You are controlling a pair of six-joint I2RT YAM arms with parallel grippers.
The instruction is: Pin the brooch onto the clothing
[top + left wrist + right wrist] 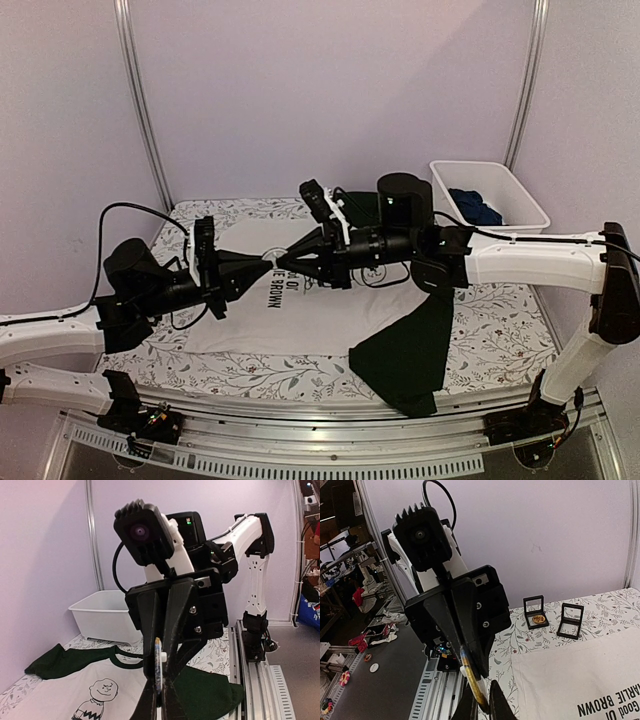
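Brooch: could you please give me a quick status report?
Left jaws shut on brooch, right jaws opening, left gripper and right gripper tip to tip. Held above T-shirt, not yet pinned. Nothing in the way.

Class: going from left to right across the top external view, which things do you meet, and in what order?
left claw → right claw → dark sleeve → white bin

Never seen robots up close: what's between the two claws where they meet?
A small gold-rimmed brooch, edge-on, pinched in the left claw as the right claw opens. Both wrist views show it; from above it is a small round disc.
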